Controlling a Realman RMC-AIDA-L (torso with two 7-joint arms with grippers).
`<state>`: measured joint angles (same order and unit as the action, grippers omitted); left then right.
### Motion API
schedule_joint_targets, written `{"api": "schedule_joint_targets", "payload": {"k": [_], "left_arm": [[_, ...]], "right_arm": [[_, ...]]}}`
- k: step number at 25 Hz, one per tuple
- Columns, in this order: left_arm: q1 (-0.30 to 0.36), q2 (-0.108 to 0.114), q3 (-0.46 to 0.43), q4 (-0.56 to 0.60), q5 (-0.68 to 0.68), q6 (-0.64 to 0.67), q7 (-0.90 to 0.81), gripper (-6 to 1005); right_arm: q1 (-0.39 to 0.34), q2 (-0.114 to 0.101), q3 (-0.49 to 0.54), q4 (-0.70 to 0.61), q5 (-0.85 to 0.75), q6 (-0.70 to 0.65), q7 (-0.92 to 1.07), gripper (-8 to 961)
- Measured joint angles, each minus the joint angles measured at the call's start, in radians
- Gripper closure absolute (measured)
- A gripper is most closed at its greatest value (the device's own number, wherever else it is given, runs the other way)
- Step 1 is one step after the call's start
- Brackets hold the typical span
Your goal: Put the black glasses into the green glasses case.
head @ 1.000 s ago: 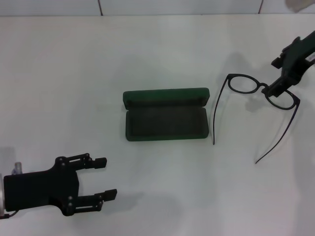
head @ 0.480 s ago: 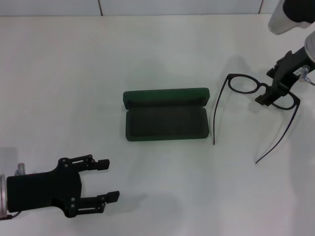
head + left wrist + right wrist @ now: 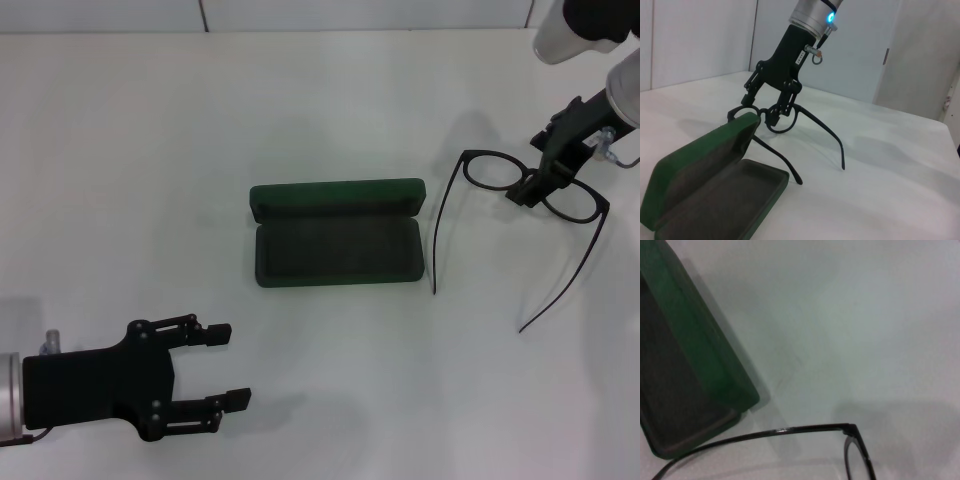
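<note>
The black glasses lie on the white table, temples unfolded, just right of the green glasses case, which rests open. The right gripper sits at the bridge, fingers spread astride the frame. The left gripper hovers released near the table's front-left.

White table with open green glasses case, black glasses.

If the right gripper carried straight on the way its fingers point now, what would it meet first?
The right gripper points down at the bridge of the black glasses, its fingers either side of it. It would likely meet that bridge first, then the white table under it.
</note>
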<state>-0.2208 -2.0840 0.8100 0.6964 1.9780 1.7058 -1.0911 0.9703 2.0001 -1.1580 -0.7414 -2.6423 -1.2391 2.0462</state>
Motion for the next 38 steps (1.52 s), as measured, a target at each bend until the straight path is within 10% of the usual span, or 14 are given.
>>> {"api": "schedule_joint_targets", "payload": {"k": [14,30,38], "left_arm": [[-0.003,0.002,0.0,0.004,0.001,-0.002,0.001,233],[-0.012,0.002,0.0,0.002,0.001,-0.003,0.001,233],[-0.012,0.001,0.0,0.002,0.001,-0.003,0.0,234]], "right_arm": [[0.047,-0.007,-0.004,0.073,-0.007,-0.009,0.027,119],[0.049,-0.022,0.002,0.078,-0.008,-0.027,0.032,821],[0.049,-0.036,0.008,0.061,-0.008,-0.061,0.035,908]]}}
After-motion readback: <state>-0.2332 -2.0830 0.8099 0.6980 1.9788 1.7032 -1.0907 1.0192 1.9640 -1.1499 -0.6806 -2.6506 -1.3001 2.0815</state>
